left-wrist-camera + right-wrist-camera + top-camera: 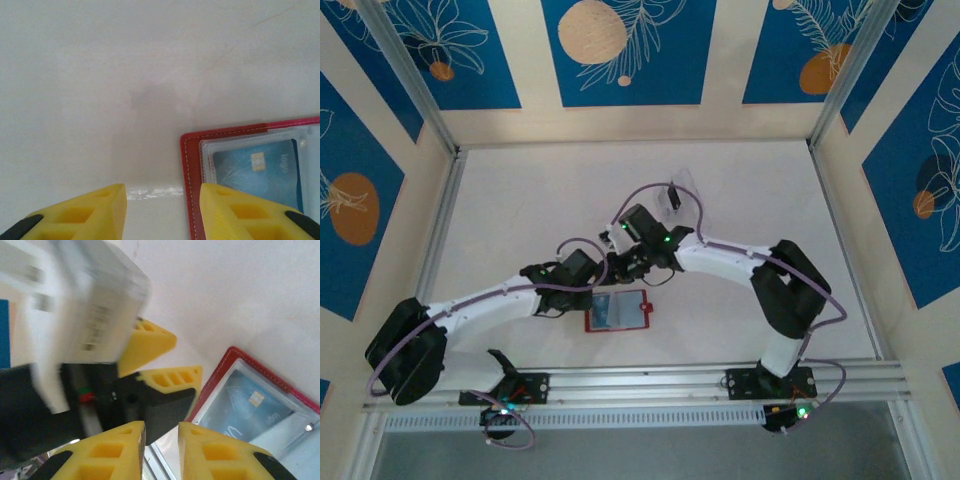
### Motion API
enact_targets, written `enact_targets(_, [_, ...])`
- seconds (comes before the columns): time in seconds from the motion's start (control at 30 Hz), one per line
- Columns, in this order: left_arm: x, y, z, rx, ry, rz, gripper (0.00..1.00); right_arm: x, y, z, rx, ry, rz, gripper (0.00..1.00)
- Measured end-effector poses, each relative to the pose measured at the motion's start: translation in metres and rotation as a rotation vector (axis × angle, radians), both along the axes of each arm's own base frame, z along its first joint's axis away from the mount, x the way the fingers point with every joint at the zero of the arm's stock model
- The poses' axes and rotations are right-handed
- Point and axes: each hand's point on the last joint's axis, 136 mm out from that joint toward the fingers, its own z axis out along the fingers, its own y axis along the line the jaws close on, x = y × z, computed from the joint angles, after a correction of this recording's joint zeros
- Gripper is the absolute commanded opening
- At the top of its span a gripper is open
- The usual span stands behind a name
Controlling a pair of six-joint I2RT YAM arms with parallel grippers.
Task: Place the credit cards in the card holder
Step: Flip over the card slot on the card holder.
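The red card holder (pixel 642 322) lies open on the white table, near the front. A blue credit card (pixel 608 310) sits inside it under a clear sleeve. My left gripper (pixel 162 210) is open with nothing between its yellow fingers, and its right finger (pixel 235 210) hangs over the holder's left edge (pixel 189 170), by the blue card (pixel 260 172). My right gripper (pixel 161 450) hovers just above, its jaws a little apart with nothing in them. Past its tips I see the left gripper's fingers (pixel 172 377), the card holder (pixel 220 372) and the blue card (pixel 245 402).
A small clear plastic tray (pixel 677 190) stands farther back, right of centre. An aluminium rail (pixel 650 385) runs along the near edge between the arm bases. Both wrists crowd together just behind the holder, and patterned walls close in the table.
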Motion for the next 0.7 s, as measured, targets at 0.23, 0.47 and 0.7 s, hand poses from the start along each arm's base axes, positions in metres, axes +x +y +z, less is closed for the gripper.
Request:
enact_targets(0.23, [0.0,0.0,-0.003,0.001,0.009,0.001,0.39,0.006,-0.023,0.0,-0.041,-0.039,-0.055,0.13])
enact_targets(0.47, [0.001,-0.001,0.001,-0.008,0.0,-0.018,0.26,-0.013,-0.03,-0.06,-0.202,0.044,-0.038,0.0])
enact_targets(0.7, [-0.001,-0.018,-0.007,-0.058,0.043,-0.073,0.22,-0.036,-0.006,-0.101,-0.291,0.087,0.038,0.0])
